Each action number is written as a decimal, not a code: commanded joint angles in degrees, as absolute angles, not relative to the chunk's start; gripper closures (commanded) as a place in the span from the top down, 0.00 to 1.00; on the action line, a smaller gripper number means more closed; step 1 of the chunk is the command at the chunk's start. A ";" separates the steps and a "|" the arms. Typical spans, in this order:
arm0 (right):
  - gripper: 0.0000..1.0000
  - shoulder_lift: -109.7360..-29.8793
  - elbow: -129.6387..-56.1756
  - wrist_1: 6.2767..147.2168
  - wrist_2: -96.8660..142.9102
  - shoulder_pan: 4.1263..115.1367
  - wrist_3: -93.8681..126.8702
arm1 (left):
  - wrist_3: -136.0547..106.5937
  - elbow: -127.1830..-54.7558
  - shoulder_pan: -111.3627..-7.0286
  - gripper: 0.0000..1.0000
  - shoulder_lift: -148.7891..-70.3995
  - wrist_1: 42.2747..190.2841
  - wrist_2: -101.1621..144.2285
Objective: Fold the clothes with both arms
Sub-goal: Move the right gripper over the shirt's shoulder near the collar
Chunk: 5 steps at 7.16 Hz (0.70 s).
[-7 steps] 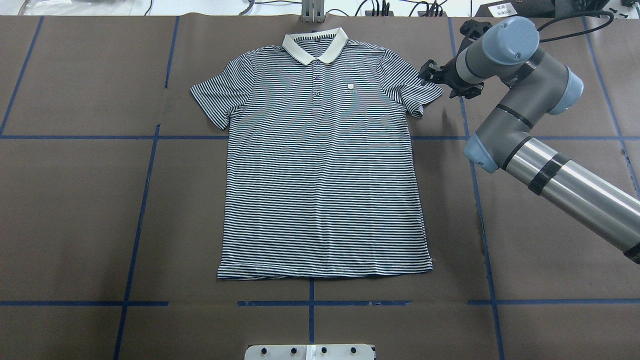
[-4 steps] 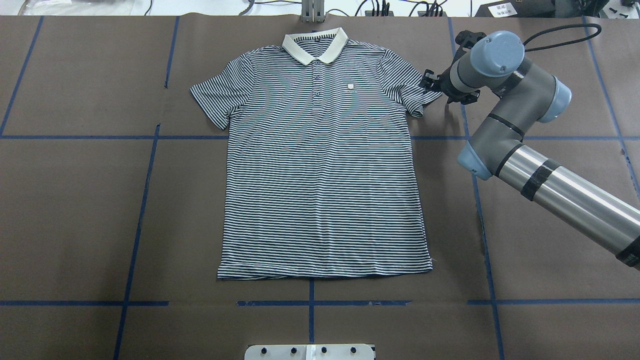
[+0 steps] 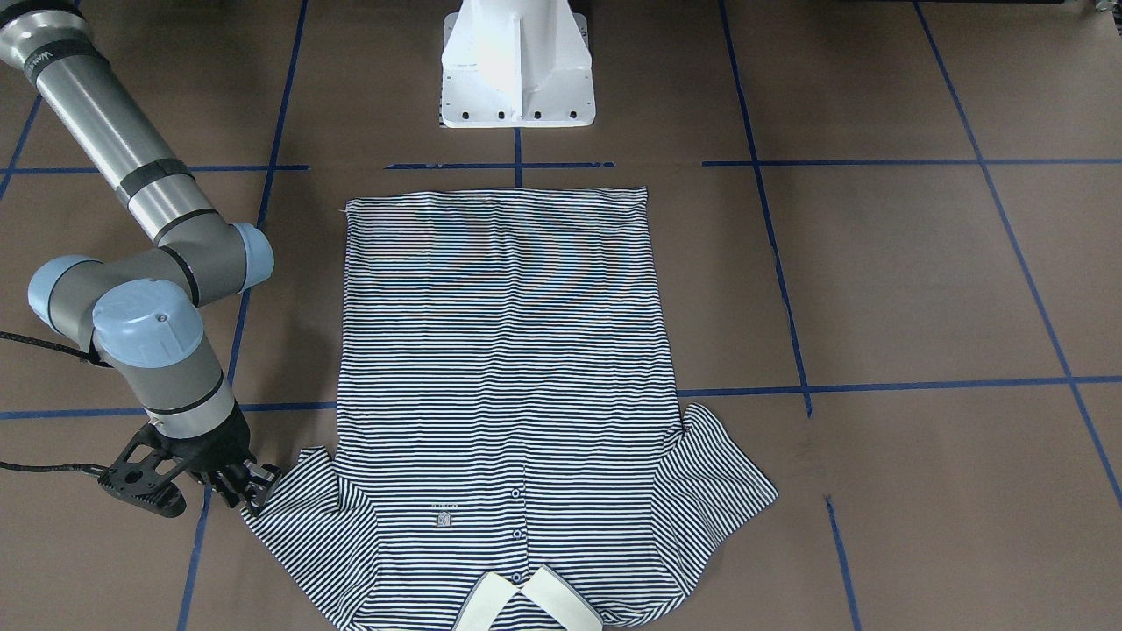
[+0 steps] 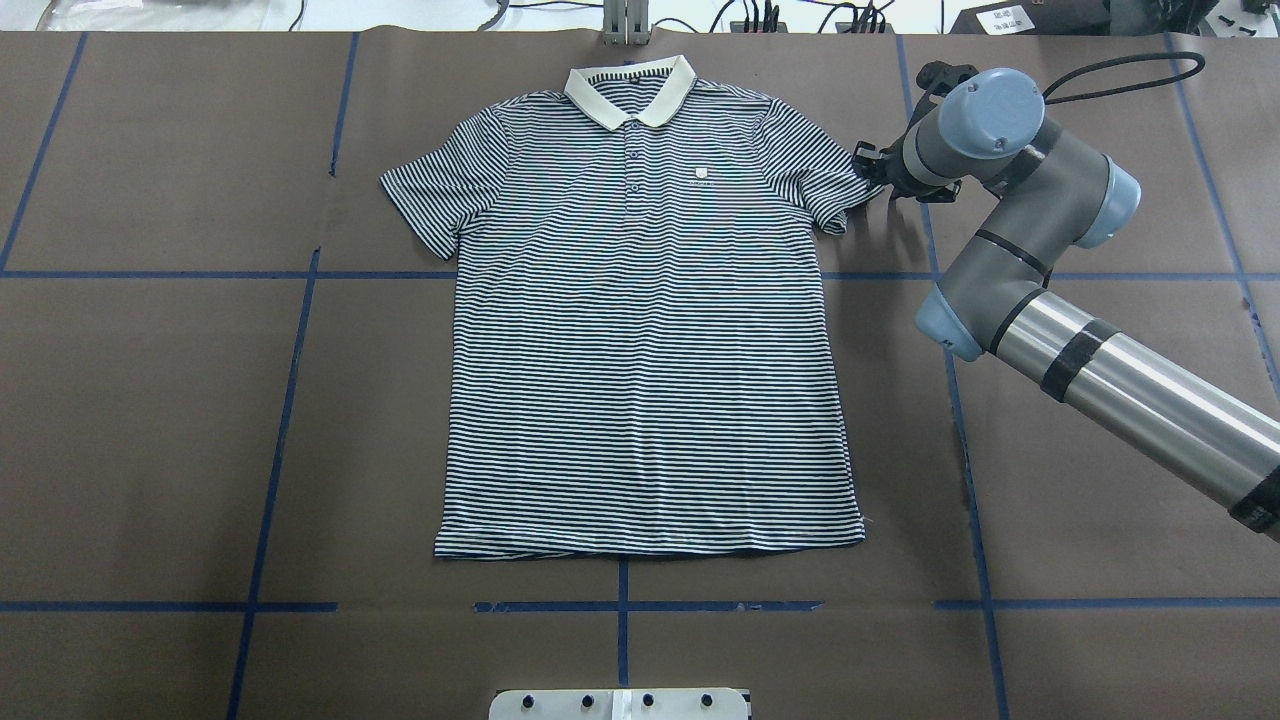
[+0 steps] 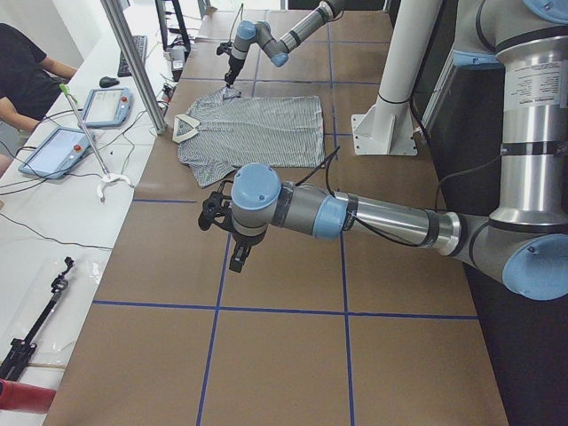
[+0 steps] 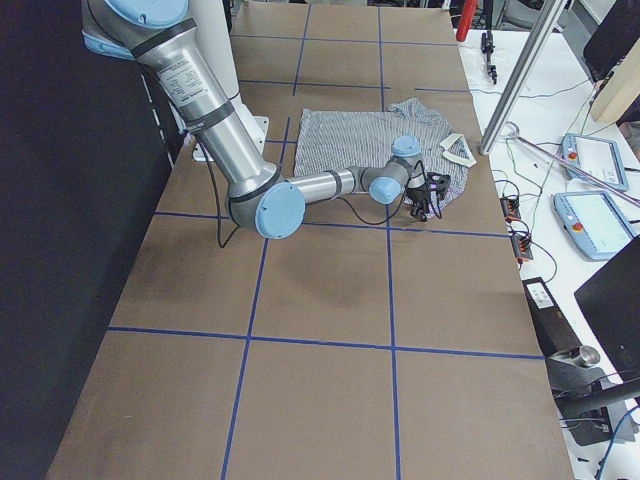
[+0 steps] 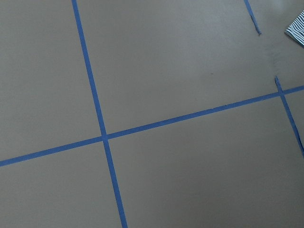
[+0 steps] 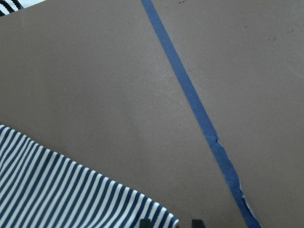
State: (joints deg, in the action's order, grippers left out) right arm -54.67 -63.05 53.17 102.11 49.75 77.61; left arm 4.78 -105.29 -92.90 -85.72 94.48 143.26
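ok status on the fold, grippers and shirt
Right gripper closing at the polo shirt sleeve edge. Left gripper off over bare table, state unclear. Shirt flat, unfolded; nothing blocking.

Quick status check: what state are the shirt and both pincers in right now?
Polo shirt: flat, unfolded, front up.
Right pincer: closing, low at the tip of one sleeve, nothing gripped.
Left pincer: over bare table, away from the shirt; open or shut unclear.
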 commanded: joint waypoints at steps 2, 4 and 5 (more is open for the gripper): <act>0.00 -53.80 -63.54 53.17 102.39 50.01 77.17 | 4.75 -105.29 -92.90 1.00 -85.69 94.48 143.26; 0.00 -50.73 -65.81 53.35 102.74 49.31 76.29 | 4.75 -105.38 -92.90 1.00 -85.69 94.48 143.26; 0.00 -48.45 -66.35 53.87 102.57 46.61 76.72 | 4.75 -105.38 -92.90 1.00 -85.69 94.48 143.35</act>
State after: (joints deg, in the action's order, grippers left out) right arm -50.92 -65.33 53.42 102.61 48.85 76.45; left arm 4.75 -105.35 -92.90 -85.69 94.48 143.30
